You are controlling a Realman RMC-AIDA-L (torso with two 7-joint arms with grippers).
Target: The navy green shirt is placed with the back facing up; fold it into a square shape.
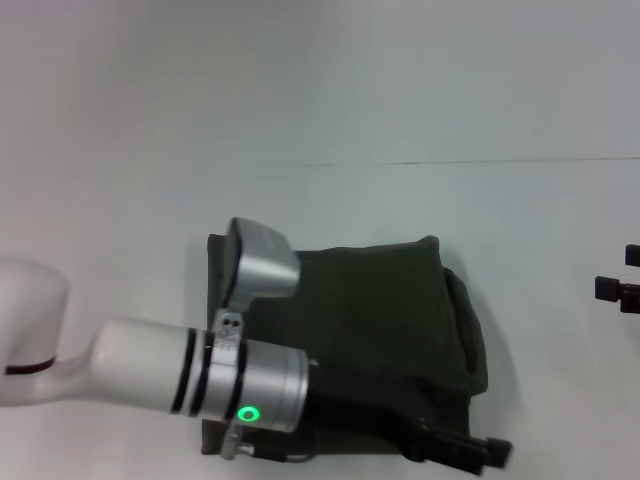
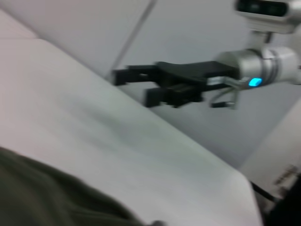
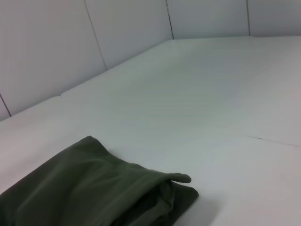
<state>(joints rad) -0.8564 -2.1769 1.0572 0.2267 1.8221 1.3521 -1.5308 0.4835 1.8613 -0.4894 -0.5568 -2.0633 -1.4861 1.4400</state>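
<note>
Nearest you, your left tool [image 1: 478,452] stretches low across the dark olive-green soft shirt [image 1: 390,310]; I cannot tell its opening. The shirt lies folded into a compact block on the white tabletop [image 1: 300,110], so squaring looks nearly done. Your right tool [image 2: 141,84] waits aside, fully open, holding nothing.

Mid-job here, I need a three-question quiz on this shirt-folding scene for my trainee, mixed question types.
1. True or false: the navy green shirt lies spread flat with both sleeves out.
2. Which arm reaches across the shirt in the head view? A) left B) right C) neither
3. Fill in: the right gripper sits at the table's ____ edge, off the shirt.

Key:
1. False; it is already folded into a compact, roughly square bundle.
2. A; the left gripper is at the shirt's near right corner.
3. Right.
</note>
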